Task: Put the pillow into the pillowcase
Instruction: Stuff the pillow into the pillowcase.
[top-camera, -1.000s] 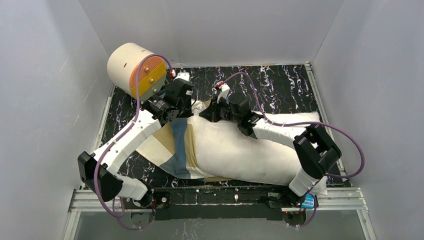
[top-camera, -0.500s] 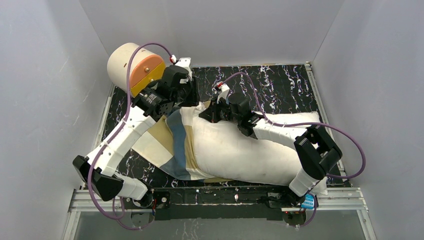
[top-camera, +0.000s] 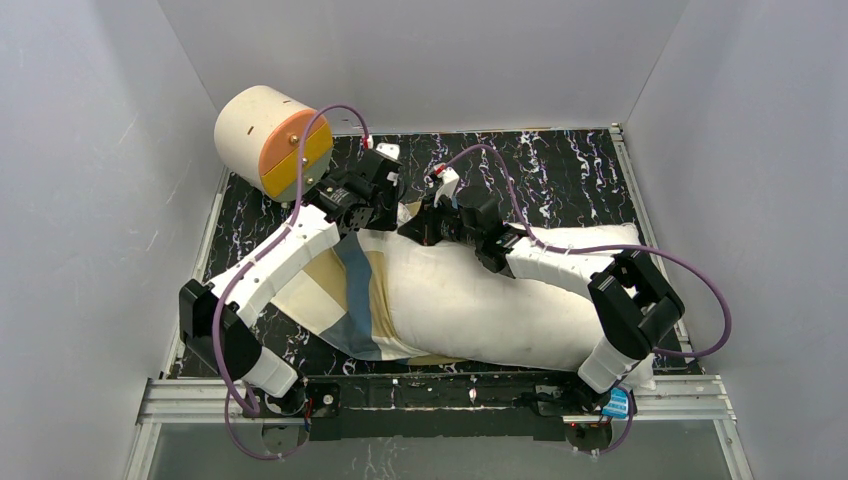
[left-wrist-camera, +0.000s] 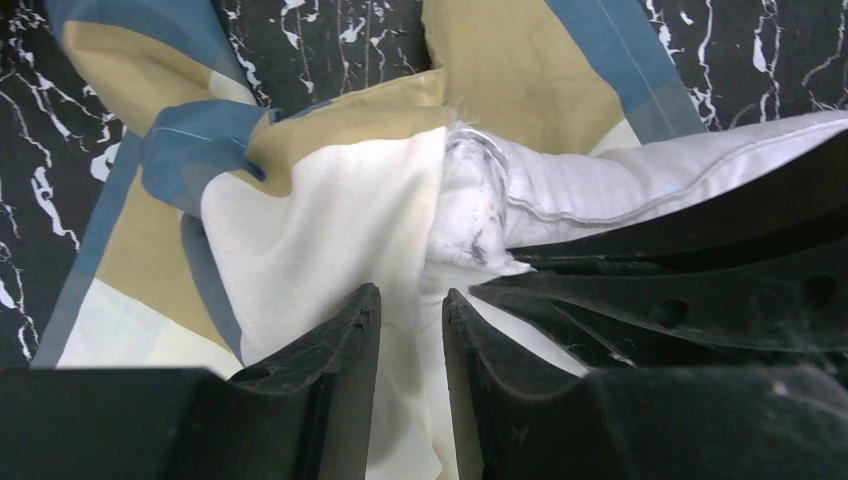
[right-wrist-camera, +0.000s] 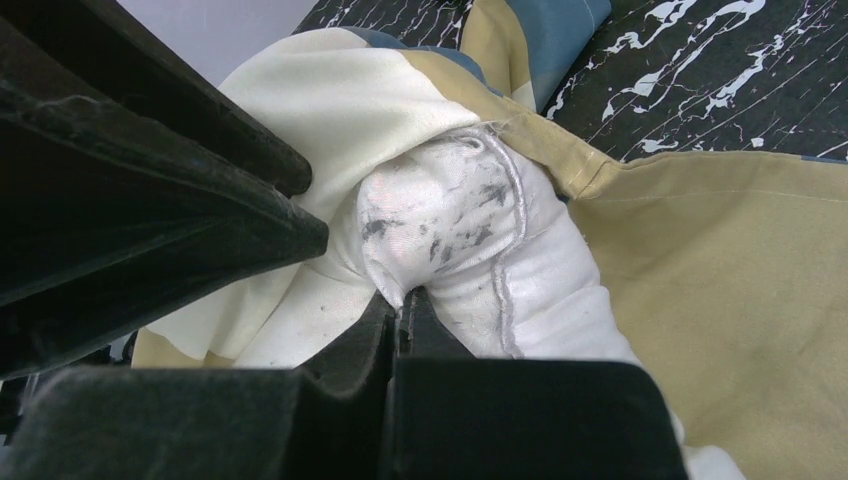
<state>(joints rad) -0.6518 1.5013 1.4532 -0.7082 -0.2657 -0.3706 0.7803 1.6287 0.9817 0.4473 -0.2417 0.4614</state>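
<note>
The white pillow lies across the table, its left end inside the blue, tan and cream pillowcase. My right gripper is shut on the pillow's smudged far-left corner, pinching the cloth at the fingertips. My left gripper sits right beside it at the same corner. Its jaws stand a little apart, with cream pillowcase cloth lying in the gap. The pillowcase hem is bunched round the pillow corner.
A cream cylinder with an orange end stands at the back left, close behind the left arm. The black marbled tabletop is bounded by grey walls on three sides. The right arm lies over the pillow.
My left gripper let go, lifted towards the cylinder, then came right and down to the pillow corner with its jaws apart. The right gripper and pillow stayed put.
</note>
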